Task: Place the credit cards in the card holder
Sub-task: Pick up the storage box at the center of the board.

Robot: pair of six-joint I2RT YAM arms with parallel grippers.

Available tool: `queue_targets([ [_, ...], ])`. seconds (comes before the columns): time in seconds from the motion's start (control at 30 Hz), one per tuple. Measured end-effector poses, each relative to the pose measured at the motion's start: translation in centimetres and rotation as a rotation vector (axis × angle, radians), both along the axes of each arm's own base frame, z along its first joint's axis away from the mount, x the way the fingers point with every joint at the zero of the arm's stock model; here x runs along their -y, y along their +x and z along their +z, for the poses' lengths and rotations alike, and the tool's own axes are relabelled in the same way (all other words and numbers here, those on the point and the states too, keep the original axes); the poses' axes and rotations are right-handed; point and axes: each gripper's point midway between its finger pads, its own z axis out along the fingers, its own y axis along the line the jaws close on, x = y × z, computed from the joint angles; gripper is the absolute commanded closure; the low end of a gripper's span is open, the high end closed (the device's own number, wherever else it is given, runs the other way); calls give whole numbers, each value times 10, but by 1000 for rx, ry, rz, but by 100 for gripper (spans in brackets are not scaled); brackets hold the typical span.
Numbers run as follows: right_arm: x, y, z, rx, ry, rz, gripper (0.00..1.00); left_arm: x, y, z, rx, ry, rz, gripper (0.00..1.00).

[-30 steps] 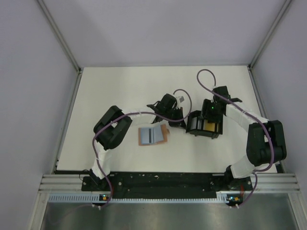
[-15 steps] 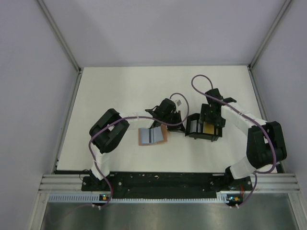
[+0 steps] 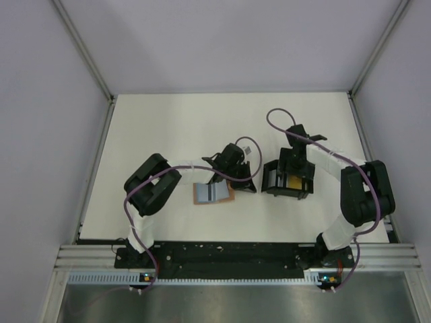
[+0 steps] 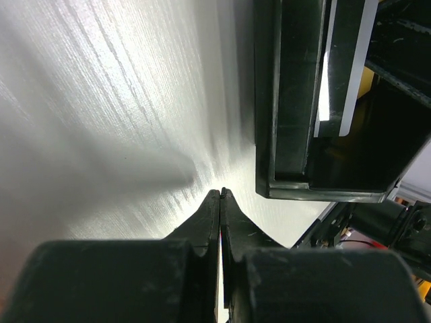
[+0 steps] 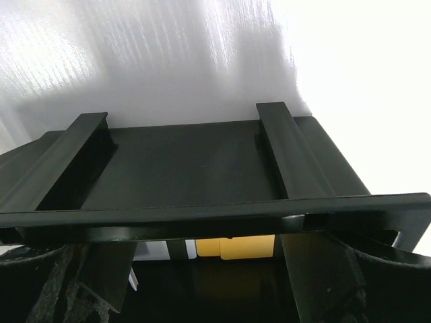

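**Top view:** 2 arms reach over a white table [image 3: 168, 128]. The card holder [image 3: 214, 193] lies open near the middle, blue-grey face up, with its tan edge to the right. The left gripper [image 3: 244, 183] hangs just past that edge, in the narrow strip between the holder and a black tray [image 3: 269, 176]. The right gripper [image 3: 296, 161] sits over the tray's far side, and a yellow card [image 3: 294, 180] lies inside. Open tabletop runs wide to the far edge and the left wall. The tray stands well apart from the right edge.

**Left wrist:** The left gripper's fingers [image 4: 202, 222] are pressed together into a thin seam, low over the table. The tray's corner sits just beside them on the right, with a sliver of tabletop between. A pale card [image 4: 343, 74] stands on edge along the tray's inner wall. Bare surface opens to the left.

**Right wrist:** The tray's rim spans the view. Below it the yellow card shows, with the pale card just to its left. The right gripper's fingers [image 5: 47, 282] stand wide apart at the 2 bottom corners, gripping nothing that shows.
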Motion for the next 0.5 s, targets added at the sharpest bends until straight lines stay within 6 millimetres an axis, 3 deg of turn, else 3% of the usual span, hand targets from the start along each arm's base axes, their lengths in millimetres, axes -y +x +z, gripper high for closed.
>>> queue_targets([
  [0.2, -5, 4, 4, 27, 32, 58, 33, 1, -2, 1, -3, -11, -16, 100],
  [0.5, -57, 28, 14, 130, 303, 127, 39, 0, -5, 1, -1, -8, -33, 100],
])
